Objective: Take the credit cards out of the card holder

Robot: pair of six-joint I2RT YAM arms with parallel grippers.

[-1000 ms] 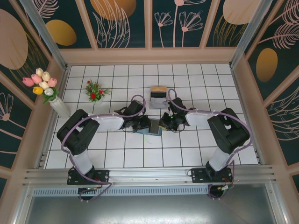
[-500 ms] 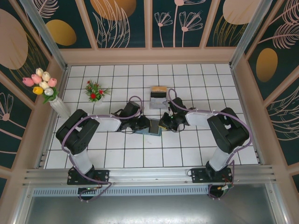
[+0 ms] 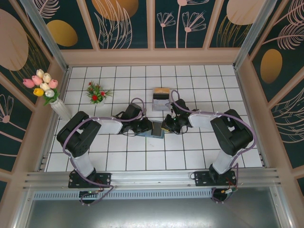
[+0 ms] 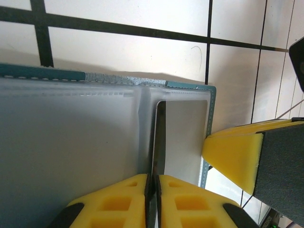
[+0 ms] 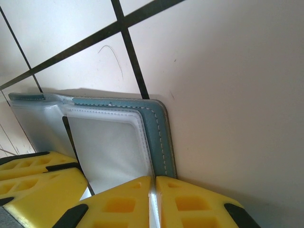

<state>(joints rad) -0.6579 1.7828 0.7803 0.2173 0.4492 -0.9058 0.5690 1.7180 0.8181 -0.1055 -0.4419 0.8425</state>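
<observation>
The dark teal card holder (image 3: 156, 129) lies open on the white tiles between my two grippers. In the left wrist view its clear, whitish sleeves (image 4: 71, 142) spread inside the teal rim (image 4: 212, 114). My left gripper (image 4: 154, 183) (image 3: 147, 127) is shut on a thin dark leaf (image 4: 160, 137) standing edge-on from the fold; I cannot tell whether it is a credit card or a sleeve. My right gripper (image 5: 153, 190) (image 3: 166, 125) is shut on the clear sleeve edge beside the stitched teal cover (image 5: 159, 137). A pale rectangle (image 5: 111, 147) fills one sleeve.
A grey stand with a tan top edge (image 3: 161, 97) sits just behind the card holder. A small red-flowered plant (image 3: 96, 92) and a vase of tulips (image 3: 46, 90) stand at the back left. Framed walls close in the tiled floor (image 3: 142, 156).
The left gripper has turned slightly in place. The right gripper and the holder have hardly moved.
</observation>
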